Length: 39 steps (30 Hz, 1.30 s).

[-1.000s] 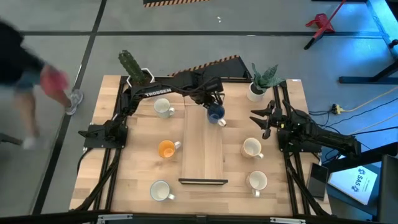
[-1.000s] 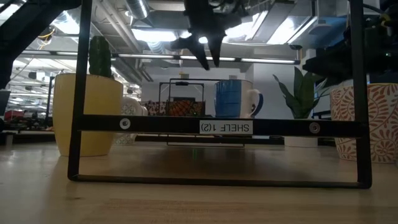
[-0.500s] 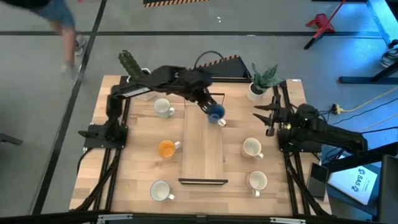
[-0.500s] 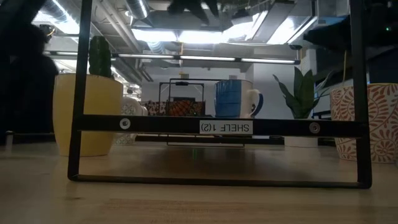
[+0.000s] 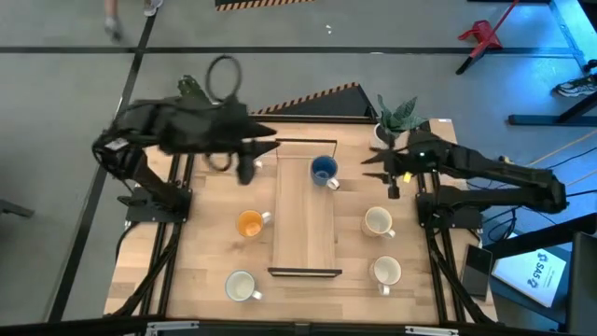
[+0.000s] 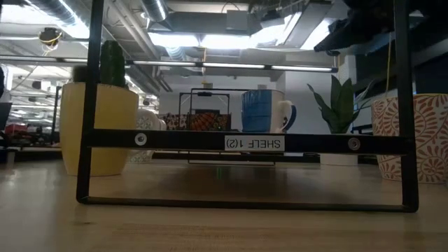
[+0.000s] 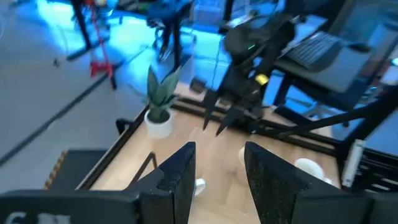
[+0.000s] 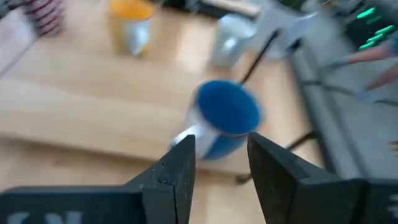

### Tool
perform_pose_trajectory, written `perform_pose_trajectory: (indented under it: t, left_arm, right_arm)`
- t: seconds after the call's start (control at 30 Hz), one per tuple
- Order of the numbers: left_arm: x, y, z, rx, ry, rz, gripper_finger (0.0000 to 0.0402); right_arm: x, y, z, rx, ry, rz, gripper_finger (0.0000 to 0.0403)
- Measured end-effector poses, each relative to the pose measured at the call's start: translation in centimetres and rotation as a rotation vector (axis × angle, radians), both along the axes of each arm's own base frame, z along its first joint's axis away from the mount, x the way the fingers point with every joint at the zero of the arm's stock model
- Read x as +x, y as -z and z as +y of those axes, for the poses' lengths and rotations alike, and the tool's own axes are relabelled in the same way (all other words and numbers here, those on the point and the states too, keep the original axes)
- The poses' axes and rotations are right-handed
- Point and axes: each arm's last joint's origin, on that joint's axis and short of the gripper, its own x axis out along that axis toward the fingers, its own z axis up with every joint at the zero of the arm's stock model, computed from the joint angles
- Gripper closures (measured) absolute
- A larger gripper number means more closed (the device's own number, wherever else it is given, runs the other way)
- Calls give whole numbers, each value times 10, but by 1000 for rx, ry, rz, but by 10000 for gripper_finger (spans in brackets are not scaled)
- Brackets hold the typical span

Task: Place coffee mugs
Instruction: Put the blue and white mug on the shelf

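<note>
The blue mug [image 5: 324, 170] stands upright on its base at the far end of the wooden shelf board [image 5: 303, 229], its white handle to the right; it also shows in the low view [image 6: 261, 112]. My left gripper [image 5: 269, 140] is open, raised over the table's far left, left of the blue mug, with nothing between its fingers [image 7: 217, 155]. My right gripper [image 5: 378, 173] is open and raised right of the blue mug [image 8: 227, 118], pointing toward it. The orange mug [image 5: 249, 223] stands left of the board. White mugs [image 5: 378, 221], [image 5: 386, 272], [image 5: 241, 286] rest on the table.
A leafy plant in a white pot [image 5: 385, 131] stands at the far right corner. A cactus [image 5: 191, 89] at the far left is partly hidden by my left arm. The black wire shelf frame [image 6: 245, 143] crosses the low view.
My left gripper has risen from just above the blue mug and drawn back toward the table's left edge, turning as it went. The blue mug has stayed on the board's far end. My right gripper has risen and come a little toward the blue mug.
</note>
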Motion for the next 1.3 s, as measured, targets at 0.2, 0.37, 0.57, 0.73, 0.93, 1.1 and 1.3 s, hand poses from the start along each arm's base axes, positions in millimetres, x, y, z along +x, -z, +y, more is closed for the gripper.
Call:
perform_pose_trajectory:
  t: [0.2,0.37,0.57,0.73,0.93,1.1,1.3]
  left_arm:
    - [-30,-9,-28,44,61,-34,269]
    - [-42,-6,-45,88,41,-7,269]
    - [-50,-3,-53,112,-15,11,269]
    - [-51,-1,-52,134,-43,25,269]
    - [-52,1,-51,148,-44,52,269]
    - [-52,1,-51,141,-47,50,269]
    - [-53,2,-51,137,-50,53,269]
  right_arm:
    - [14,16,21,58,-54,183,269]
    - [11,24,47,91,22,280,269]
    - [5,35,77,56,143,314,269]
    - [23,50,87,-23,217,327,269]
    - [56,65,90,-71,249,272,269]
    - [71,72,70,-31,306,275,269]
    - [78,70,43,-44,367,253,269]
